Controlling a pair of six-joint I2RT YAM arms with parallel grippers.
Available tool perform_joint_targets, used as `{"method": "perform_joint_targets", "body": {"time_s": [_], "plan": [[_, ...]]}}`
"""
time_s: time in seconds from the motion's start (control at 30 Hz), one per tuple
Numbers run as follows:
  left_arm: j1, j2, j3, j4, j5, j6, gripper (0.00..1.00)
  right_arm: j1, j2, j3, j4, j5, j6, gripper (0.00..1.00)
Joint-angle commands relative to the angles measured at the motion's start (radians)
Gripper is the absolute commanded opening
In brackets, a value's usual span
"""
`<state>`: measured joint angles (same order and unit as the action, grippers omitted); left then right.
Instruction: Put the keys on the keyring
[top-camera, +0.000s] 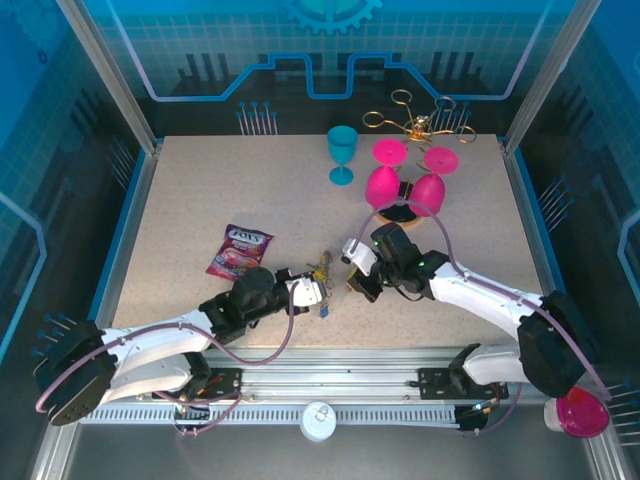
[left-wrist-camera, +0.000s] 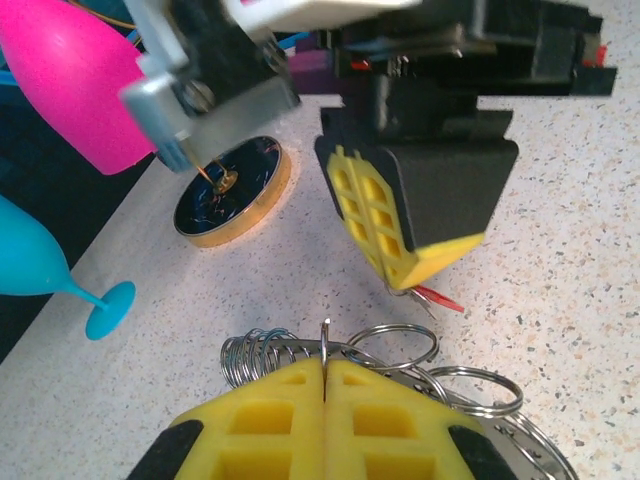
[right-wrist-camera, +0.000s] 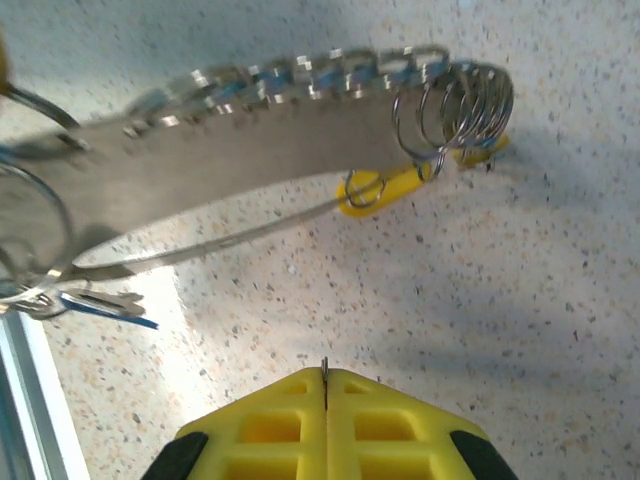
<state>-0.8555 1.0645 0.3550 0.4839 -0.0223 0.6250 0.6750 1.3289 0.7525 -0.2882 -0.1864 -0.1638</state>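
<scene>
Close to the near edge of the tabletop, the left fingers (left-wrist-camera: 325, 400) are clenched, a thin ring of the keyring caught between them, with the keyring (left-wrist-camera: 262, 352) just beyond their tips. Keys hang from its rings. The right fingers (right-wrist-camera: 325, 420), clenched and holding a red key by its small metal ring, hover just past the bunch, its long axis crosswise to them. The left arm looks nearer. A candy bag (top-camera: 240, 250) lies leftward. Farther off are a dark disc (left-wrist-camera: 235, 195), pink goblets (top-camera: 385, 185), a teal goblet (top-camera: 342, 155) and, at the far edge, a gold wire rack (top-camera: 420, 122).
</scene>
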Motion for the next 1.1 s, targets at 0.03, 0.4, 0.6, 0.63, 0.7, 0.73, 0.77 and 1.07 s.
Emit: {"method": "perform_joint_targets", "body": {"time_s": [0.03, 0.4, 0.6, 0.63, 0.7, 0.73, 0.77, 1.07], "plan": [[0.015, -0.011, -0.014, 0.012, 0.013, -0.094, 0.00, 0.043, 0.064, 0.036, -0.069, 0.101, -0.033, 0.00], [0.053, -0.011, -0.025, 0.033, 0.063, -0.169, 0.00, 0.078, 0.174, 0.097, -0.129, 0.155, -0.061, 0.16], [0.068, -0.008, -0.030, 0.045, 0.091, -0.176, 0.00, 0.026, 0.076, 0.060, -0.044, 0.065, -0.055, 0.31], [0.071, -0.008, -0.031, 0.048, 0.099, -0.177, 0.00, 0.009, 0.049, 0.051, -0.015, 0.028, -0.062, 0.31], [0.076, -0.008, -0.033, 0.051, 0.106, -0.180, 0.00, -0.013, -0.011, 0.025, 0.051, -0.043, -0.109, 0.30], [0.078, -0.008, -0.034, 0.057, 0.114, -0.181, 0.00, -0.017, -0.041, 0.005, 0.098, -0.077, -0.148, 0.30], [0.080, -0.009, -0.033, 0.057, 0.118, -0.183, 0.00, -0.020, -0.062, -0.008, 0.136, -0.104, -0.179, 0.29], [0.091, -0.014, -0.042, 0.057, 0.160, -0.180, 0.00, -0.041, -0.066, -0.002, 0.294, -0.280, -0.386, 0.24]]}}
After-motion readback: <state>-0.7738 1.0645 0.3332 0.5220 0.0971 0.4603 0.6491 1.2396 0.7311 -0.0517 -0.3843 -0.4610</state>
